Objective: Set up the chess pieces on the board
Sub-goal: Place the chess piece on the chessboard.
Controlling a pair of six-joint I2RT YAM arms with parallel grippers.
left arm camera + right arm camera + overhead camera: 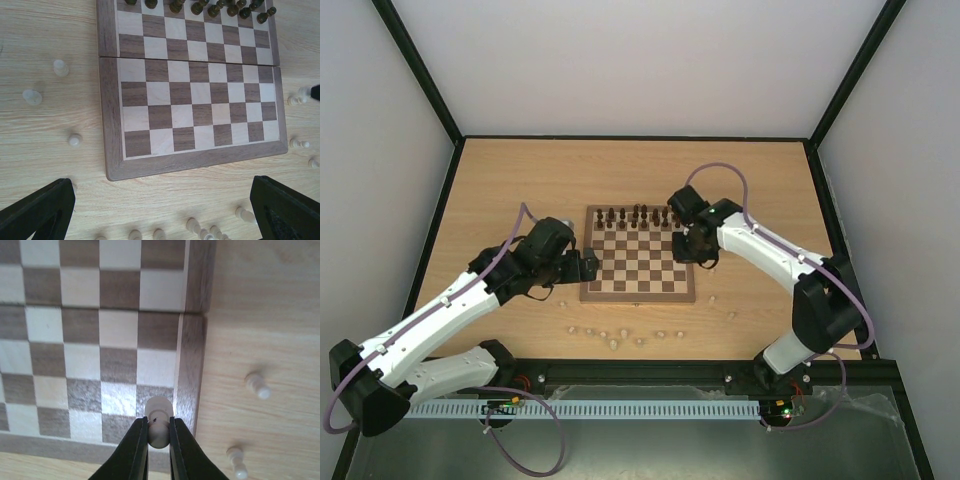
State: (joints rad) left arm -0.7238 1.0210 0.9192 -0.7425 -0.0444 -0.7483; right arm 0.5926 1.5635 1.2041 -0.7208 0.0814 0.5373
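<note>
The board (638, 262) lies mid-table with a row of dark chess pieces (638, 216) along its far edge. My right gripper (159, 432) is shut on a cream pawn (159, 412), held above the board (120, 330) close to its right border and a corner square. In the top view the right gripper (698, 250) hangs over the board's right edge. My left gripper (162, 200) stands open over bare table beside the board (200, 105), holding nothing. Dark pieces (220, 7) show at the top of the left wrist view.
Loose cream pieces (610, 335) are strewn on the table in front of the board, and others (730, 315) stand to its right. Cream pieces (61, 67) also lie beyond the board's left border. Two cream pieces (257, 385) stand right of the board.
</note>
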